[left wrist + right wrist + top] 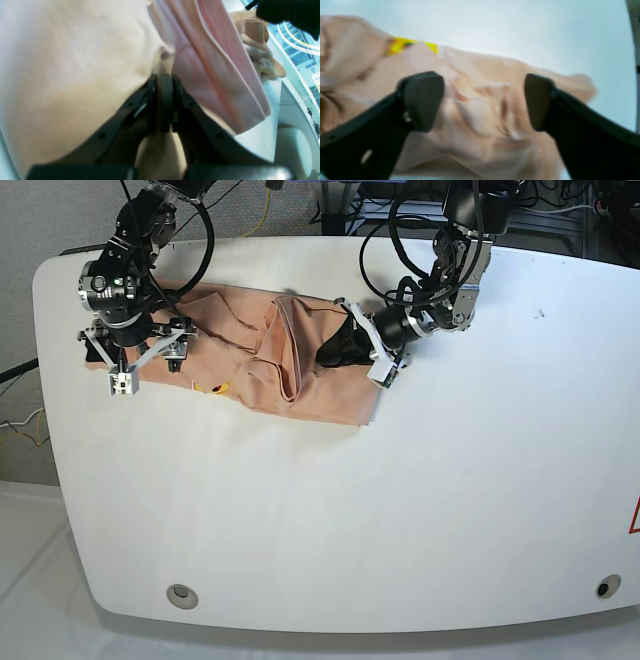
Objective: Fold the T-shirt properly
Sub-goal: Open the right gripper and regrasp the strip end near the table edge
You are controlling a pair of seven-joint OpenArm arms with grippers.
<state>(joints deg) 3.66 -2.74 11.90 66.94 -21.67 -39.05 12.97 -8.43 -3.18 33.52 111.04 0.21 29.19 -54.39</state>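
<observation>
The peach T-shirt (250,350) lies crumpled along the back of the white table (350,510), with folds bunched near its middle. In the base view my left gripper (338,348) sits low on the shirt's right part. The left wrist view shows this gripper (162,75) shut, with T-shirt (75,62) cloth pinched between its tips. My right gripper (145,355) hovers over the shirt's left end. Up close the right gripper (480,100) stands open, with rumpled T-shirt (480,115) cloth below the gap. A yellow label (405,45) shows at the cloth's near edge.
The shirt's front hem (300,412) lies well back from the table's near edge. Two round holes (180,593) (600,587) sit at the table's front corners. Cables (390,220) hang behind the back edge. The table's right half is bare white surface.
</observation>
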